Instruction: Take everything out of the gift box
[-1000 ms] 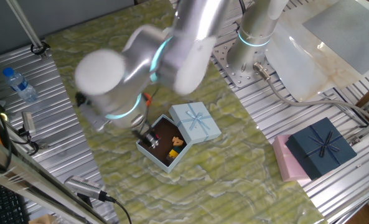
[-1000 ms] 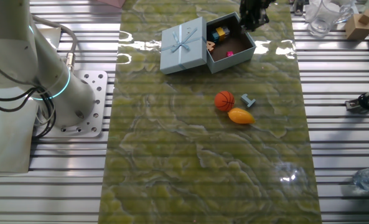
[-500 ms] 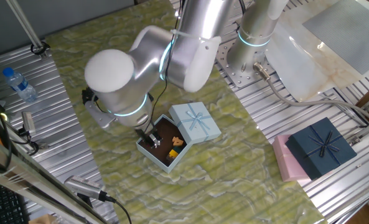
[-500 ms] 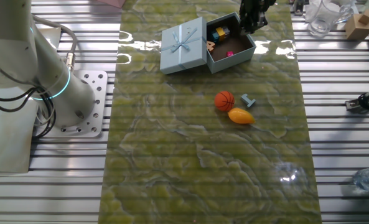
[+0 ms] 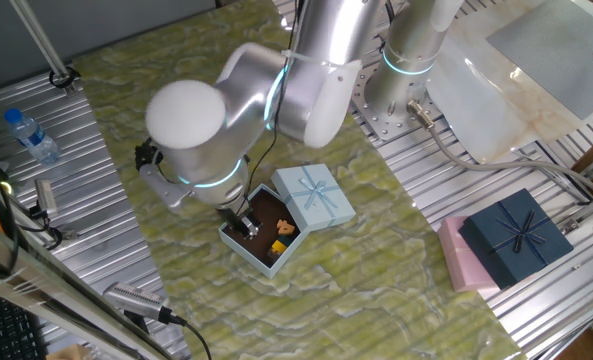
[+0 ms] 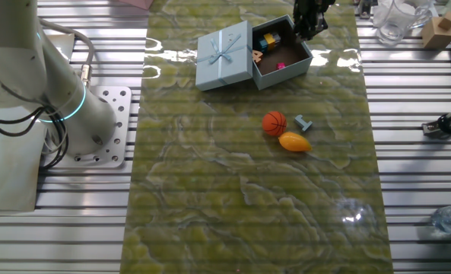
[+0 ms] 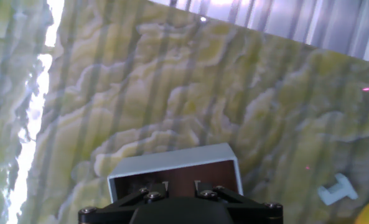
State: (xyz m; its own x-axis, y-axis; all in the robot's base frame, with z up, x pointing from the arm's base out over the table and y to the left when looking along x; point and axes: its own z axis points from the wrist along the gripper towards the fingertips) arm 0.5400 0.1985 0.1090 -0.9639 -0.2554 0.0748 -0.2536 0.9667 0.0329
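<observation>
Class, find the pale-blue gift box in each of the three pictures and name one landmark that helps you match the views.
One fixed view: gift box sits below centre, just under the arm, lid to its upper right.
The other fixed view: box at top centre, lid to its left.
Hand view: only part of the box shows at the bottom edge.
Shared landmark: the hand over the box.

The lid (image 6: 223, 53) leans against the gift box (image 6: 284, 67) on one side; its mouth is open above, walls below the hand (image 6: 310, 23).
</observation>
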